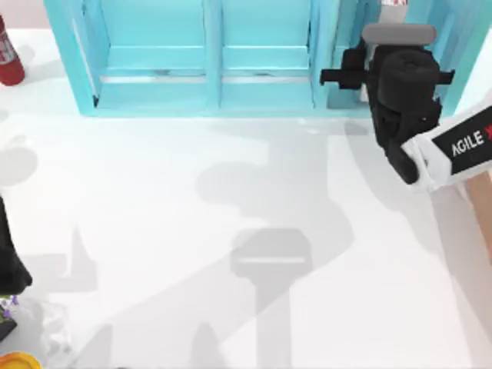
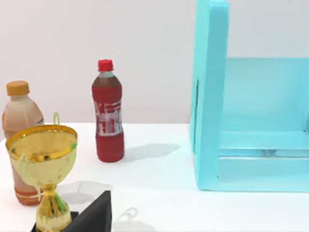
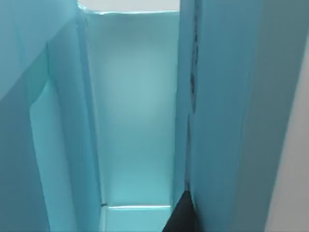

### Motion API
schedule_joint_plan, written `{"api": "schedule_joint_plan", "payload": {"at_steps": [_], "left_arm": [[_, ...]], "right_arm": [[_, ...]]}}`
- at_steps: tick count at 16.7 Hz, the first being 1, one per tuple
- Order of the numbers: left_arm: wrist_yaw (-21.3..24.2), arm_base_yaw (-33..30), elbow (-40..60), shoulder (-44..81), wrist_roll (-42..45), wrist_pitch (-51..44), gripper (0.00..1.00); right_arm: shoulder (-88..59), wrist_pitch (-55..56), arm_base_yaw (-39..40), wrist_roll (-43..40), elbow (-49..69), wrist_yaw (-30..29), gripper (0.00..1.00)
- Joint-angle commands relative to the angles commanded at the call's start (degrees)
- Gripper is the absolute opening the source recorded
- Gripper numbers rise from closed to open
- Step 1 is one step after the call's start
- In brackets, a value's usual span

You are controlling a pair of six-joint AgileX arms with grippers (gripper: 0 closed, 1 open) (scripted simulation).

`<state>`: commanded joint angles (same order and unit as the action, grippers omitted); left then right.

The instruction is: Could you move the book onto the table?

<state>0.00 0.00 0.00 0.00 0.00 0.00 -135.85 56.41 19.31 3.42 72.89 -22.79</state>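
The shelf unit (image 1: 207, 58) stands along the upper edge of the desk (image 1: 231, 231). A soda bottle (image 1: 8, 54) stands at upper left. The right hand (image 1: 350, 77) reaches into the shelf's rightmost compartment, upper right.

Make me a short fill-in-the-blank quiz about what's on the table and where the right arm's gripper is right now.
1. The right gripper reaches into the shelf unit's ____ compartment, going by the top view.
2. The bottle with red liquid has a ____ cap.
3. The trophy in the left wrist view is ____ in colour.
4. The table surface is plain ____.

Missing words: right-hand; red; gold; white
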Motion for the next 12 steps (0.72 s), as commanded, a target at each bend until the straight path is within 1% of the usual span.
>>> {"api": "schedule_joint_plan", "payload": {"at_steps": [3, 5, 8, 12], "left_arm": [[0.0, 0.0, 0.0, 0.0, 0.0, 0.0, 1.00], [0.0, 0.0, 0.0, 0.0, 0.0, 0.0, 1.00], [0.0, 0.0, 0.0, 0.0, 0.0, 0.0, 1.00], [0.0, 0.0, 0.0, 0.0, 0.0, 0.0, 1.00]], "right_arm": [[2.0, -1.3, 0.7, 0.1, -0.9, -0.4, 0.00], [6.4, -4.1, 2.1, 0.2, -2.8, -1.4, 0.00], [17.5, -10.6, 4.9, 0.6, -7.4, -3.8, 0.00], [37.1, -21.2, 9.1, 1.2, -15.0, -7.9, 0.00]]}}
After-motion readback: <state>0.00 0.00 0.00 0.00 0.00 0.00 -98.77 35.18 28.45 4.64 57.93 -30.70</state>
